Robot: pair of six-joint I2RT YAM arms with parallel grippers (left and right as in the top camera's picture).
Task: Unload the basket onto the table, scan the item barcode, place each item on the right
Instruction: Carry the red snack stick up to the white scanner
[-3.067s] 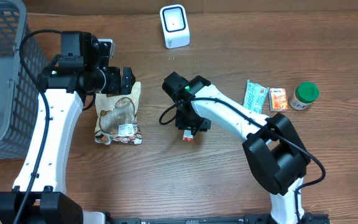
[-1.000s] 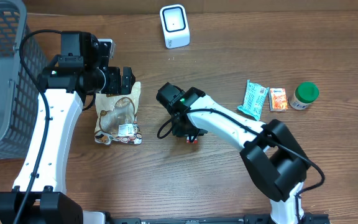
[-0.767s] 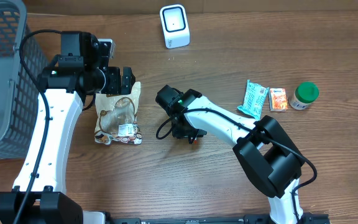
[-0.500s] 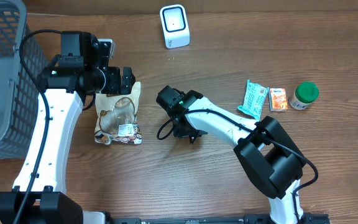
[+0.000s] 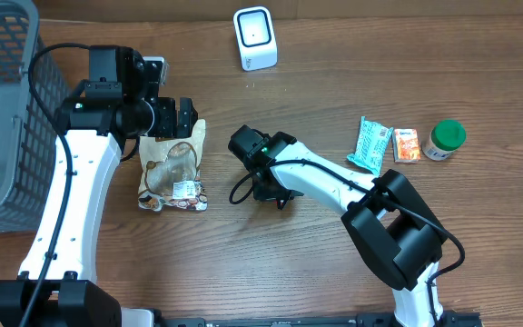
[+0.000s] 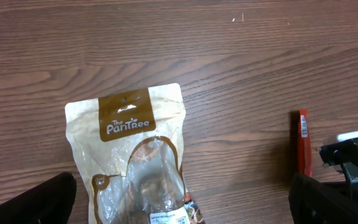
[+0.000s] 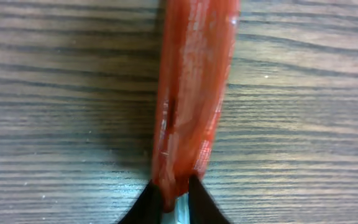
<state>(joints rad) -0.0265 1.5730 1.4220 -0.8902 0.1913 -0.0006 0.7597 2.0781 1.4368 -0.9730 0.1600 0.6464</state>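
Lighting: even and diffuse from above, short soft shadows under the arms on the wood table (image 5: 479, 54); overhead view sharp. Left wrist view: clear, mild sheen on the pouch (image 6: 146, 177) window, dark left gripper fingers (image 6: 33, 202) soft at the lower corners. Right wrist view: very close, red packet (image 7: 191, 93) slightly blurred, wood grain crisp.

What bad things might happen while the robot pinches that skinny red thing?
The right gripper pinches only the very end of the thin red packet, so the packet might slip out when it is lifted. The packet also looks soft, and the scanner stands well away from it. It may droop or twist on the way there and hide its barcode.
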